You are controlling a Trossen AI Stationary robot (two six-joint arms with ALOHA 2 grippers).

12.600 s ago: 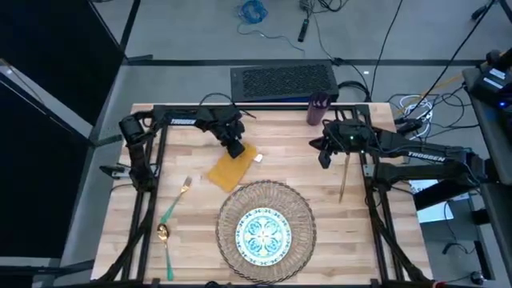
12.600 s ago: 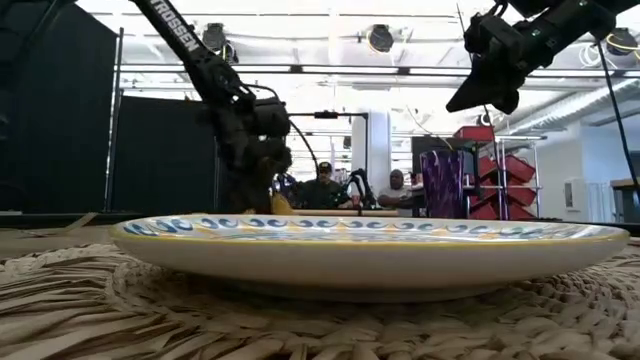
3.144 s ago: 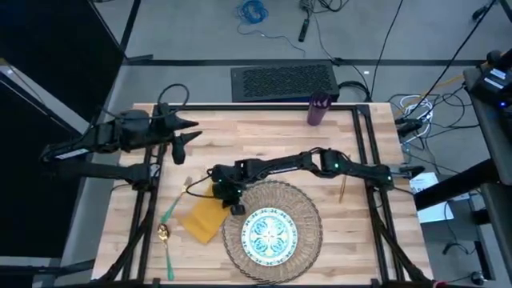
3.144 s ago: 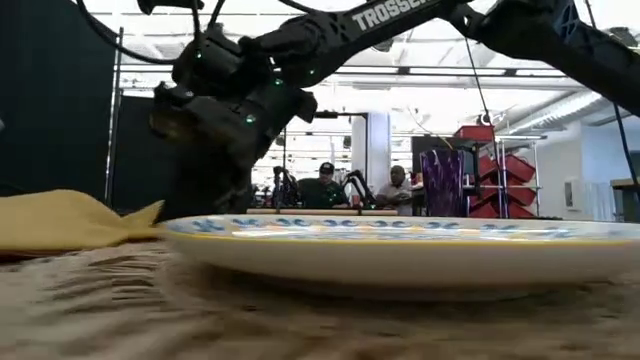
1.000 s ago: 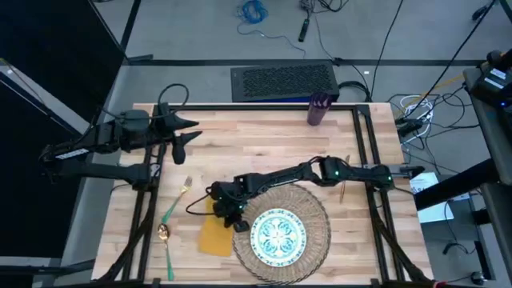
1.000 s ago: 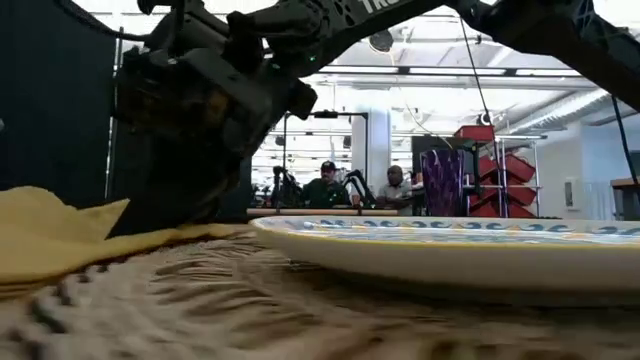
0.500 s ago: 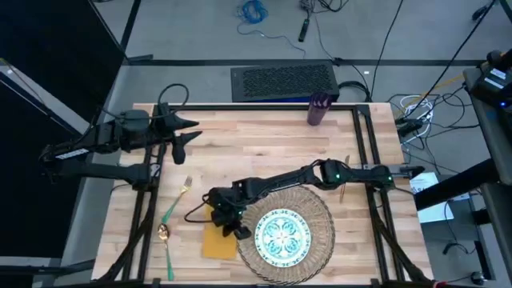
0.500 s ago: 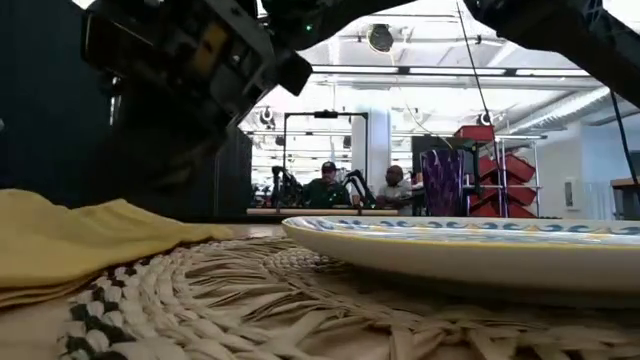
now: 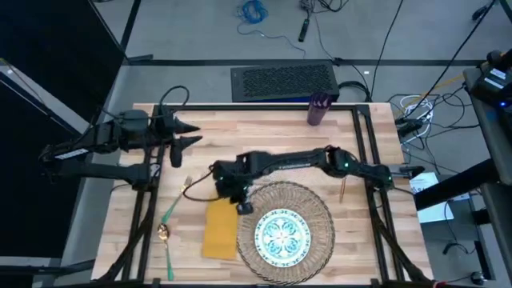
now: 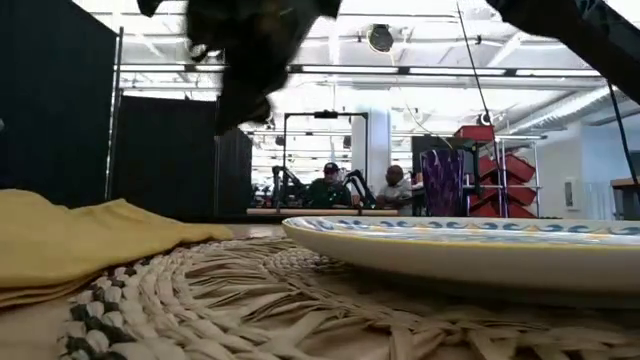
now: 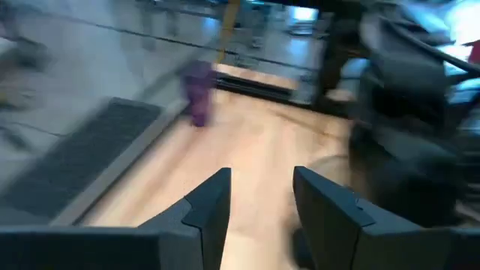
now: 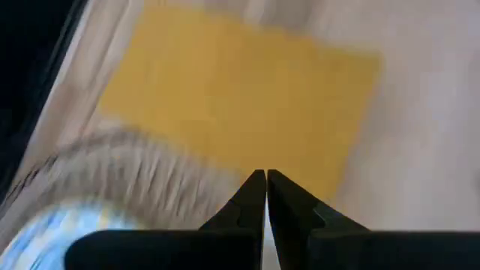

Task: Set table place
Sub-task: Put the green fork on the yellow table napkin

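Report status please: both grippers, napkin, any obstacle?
Right gripper shut, empty, above napkin. Left gripper open, idle at far left. Napkin flat beside placemat. Nothing in the way.

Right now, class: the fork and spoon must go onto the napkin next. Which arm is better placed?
Probably the left. Its open end effector waits near the fork and spoon. The right end effector, shut, reaches across the table over the napkin.
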